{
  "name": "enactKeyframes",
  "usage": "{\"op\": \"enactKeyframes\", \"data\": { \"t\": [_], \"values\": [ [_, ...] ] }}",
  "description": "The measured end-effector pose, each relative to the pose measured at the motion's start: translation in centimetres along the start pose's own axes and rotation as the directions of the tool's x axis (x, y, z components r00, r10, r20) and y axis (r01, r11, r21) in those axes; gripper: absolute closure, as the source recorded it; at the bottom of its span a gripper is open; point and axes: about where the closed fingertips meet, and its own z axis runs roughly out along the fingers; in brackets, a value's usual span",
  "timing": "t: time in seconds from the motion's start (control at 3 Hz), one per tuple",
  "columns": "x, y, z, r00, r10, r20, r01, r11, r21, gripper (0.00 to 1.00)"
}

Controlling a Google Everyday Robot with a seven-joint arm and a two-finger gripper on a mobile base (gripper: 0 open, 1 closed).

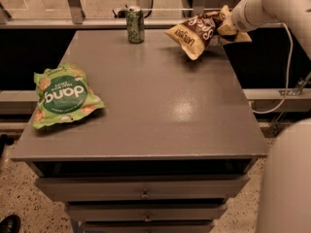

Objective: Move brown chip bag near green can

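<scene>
The grey table (160, 130) carries a green chip bag (65, 96) at frame left and the green can (135, 25) upright at upper centre. The gripper (224, 27), at upper right, clamps the brown chip bag (194, 33) over the table.

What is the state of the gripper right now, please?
The gripper: closed, holding the brown chip bag above the table, at its far right side.

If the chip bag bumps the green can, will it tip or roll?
The green can stands upright, tall and slim, so a bump near its top would probably tip it. On its side, its round body would likely roll on the smooth table. The gripper, over the table's far corner, holds the brown chip bag in the air.
</scene>
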Motion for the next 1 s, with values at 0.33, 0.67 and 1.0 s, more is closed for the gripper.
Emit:
{"op": "enactKeyframes", "data": {
  "t": [0.33,0.67,1.0],
  "values": [
    [-1.4,-3.2,2.8,0.999,0.023,-0.036,-0.020,0.9952,0.096,1.00],
    [-3.1,-4.5,5.5,0.995,0.072,-0.072,-0.059,0.9853,0.160,1.00],
    [-4.2,-4.5,6.4,0.991,0.113,-0.077,-0.098,0.9794,0.177,1.00]
  ]
}}
